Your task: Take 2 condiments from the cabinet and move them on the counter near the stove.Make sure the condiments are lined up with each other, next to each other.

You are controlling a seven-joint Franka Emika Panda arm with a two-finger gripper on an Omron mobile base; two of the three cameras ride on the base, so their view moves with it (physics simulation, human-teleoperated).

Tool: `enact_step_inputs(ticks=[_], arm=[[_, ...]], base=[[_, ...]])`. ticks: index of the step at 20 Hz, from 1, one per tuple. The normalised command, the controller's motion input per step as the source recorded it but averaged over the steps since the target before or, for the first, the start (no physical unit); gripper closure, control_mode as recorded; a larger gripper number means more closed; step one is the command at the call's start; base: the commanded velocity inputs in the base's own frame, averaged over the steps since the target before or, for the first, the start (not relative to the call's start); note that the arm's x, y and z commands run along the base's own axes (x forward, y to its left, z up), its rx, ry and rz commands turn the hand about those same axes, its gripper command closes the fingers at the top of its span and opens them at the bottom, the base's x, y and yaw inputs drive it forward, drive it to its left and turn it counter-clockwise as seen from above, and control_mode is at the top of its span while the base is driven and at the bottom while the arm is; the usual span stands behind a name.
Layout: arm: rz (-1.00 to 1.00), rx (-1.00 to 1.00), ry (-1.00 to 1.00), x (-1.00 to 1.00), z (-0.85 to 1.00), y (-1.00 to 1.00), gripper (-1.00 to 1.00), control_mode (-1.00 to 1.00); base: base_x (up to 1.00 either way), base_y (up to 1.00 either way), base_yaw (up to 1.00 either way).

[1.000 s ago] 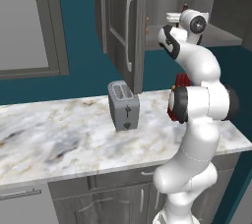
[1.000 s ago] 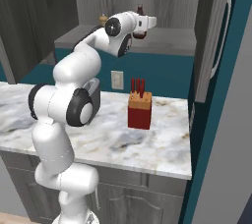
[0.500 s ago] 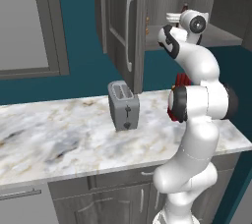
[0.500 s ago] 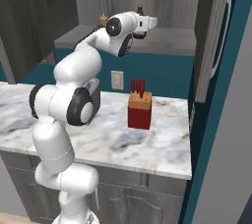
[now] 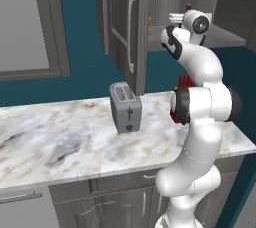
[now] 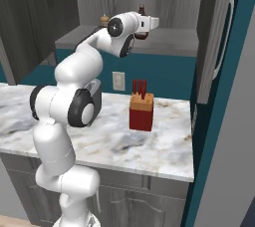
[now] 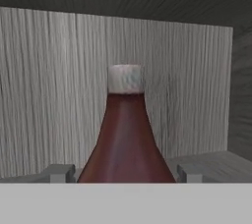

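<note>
Reaching into cabinet [image 5: 127, 32] | bottle [image 7: 126, 134] centred between fingers [image 7: 58, 173], ready for pickup | grasp state: cannot tell | 0 of 2 moved

Teal wall [image 5: 82, 47] w/ grey-framed window [image 5: 30, 27], outlet [image 6: 118, 80], grey drawers [image 5: 120, 199] below

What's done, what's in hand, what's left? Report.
Done: cabinet door stands open. In hand: fingers flank the dark red bottle on the shelf; a grip can't be confirmed. Left: bring it and the tan shaker down to the counter, side by side; neither sits there yet.
</note>
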Motion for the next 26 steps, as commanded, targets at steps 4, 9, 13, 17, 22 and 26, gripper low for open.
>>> enact_step_inputs(ticks=[4,9,13,17,22,26], arm=[[0.00,0.00,-0.07,-0.17,0.02,0.00,1.00,-1.00],[0.00,0.00,-0.04,-0.18,0.09,-0.01,1.00,-1.00],[0.00,0.00,0.00,-0.13,0.00,0.00,1.00,-1.00],[0.00,0.00,0.00,-0.20,0.00,-0.01,1.00,-1.00],[0.00,0.00,0.00,-0.28,0.00,-0.15,1.00,-1.00],[0.00,0.00,0.00,-0.27,0.00,-0.12,1.00,-1.00]], base=[[0.00,0.00,0.00],[0.00,0.00,0.00],[0.00,0.00,0.00],[0.00,0.00,0.00],[0.00,0.00,0.00],[0.00,0.00,0.00]])
